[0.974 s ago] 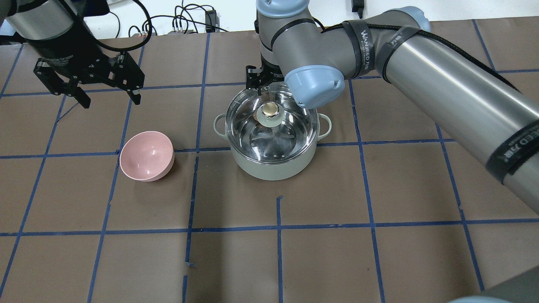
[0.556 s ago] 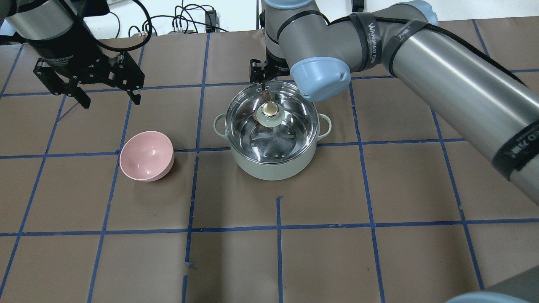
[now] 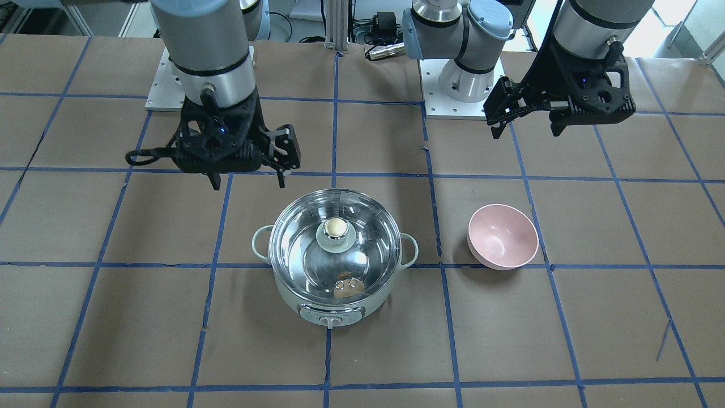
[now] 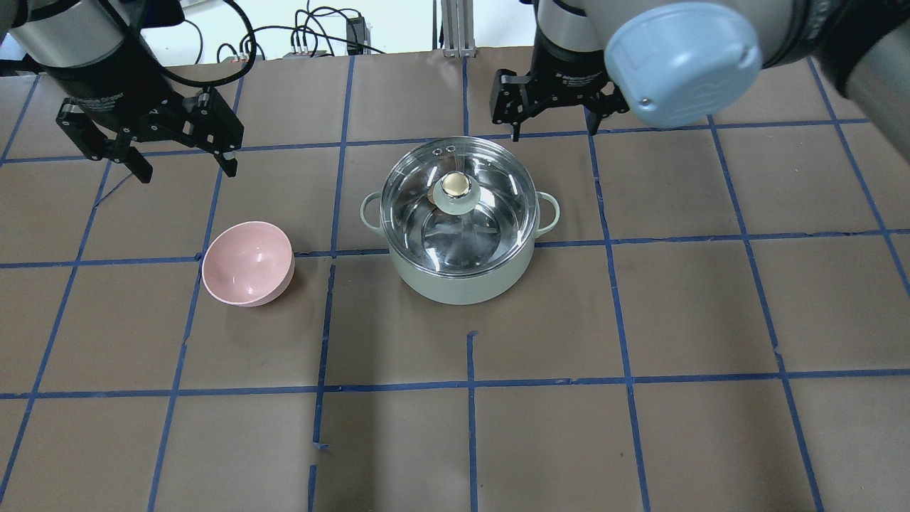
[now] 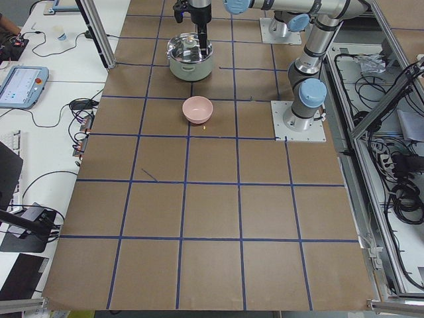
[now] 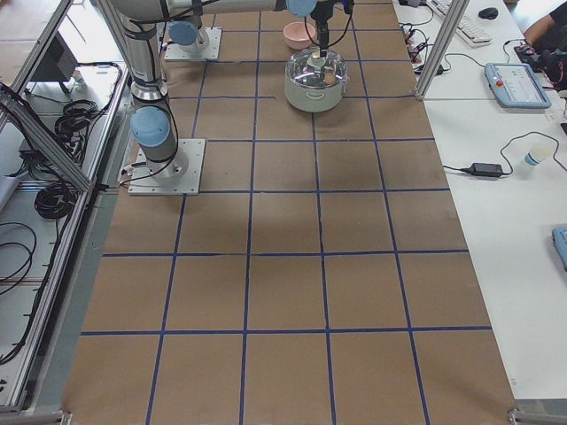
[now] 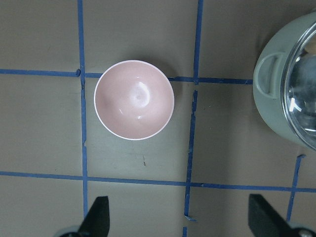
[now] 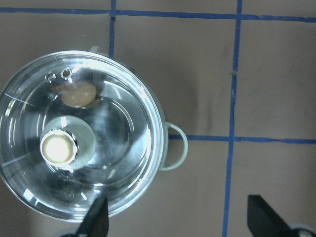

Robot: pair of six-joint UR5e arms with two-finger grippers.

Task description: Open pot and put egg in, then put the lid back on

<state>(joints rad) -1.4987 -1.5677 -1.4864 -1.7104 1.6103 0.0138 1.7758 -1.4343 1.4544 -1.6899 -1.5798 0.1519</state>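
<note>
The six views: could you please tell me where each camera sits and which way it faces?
Front: across the table, facing the robot; left hand, right hand.
Overhead: behind the robot, looking down; both hands.
Left side: table's end; left arm near.
Right side: opposite end; right arm near.
Left wrist: down at bowl; fingertips.
Right wrist: down at lid; fingertips.
All show the pot.

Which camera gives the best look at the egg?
The right wrist-mounted view: the egg lies near and large under the lid inside the pot. The exterior front-facing view shows it smaller. Overhead, the knob mostly hides it; side views are too distant.
</note>
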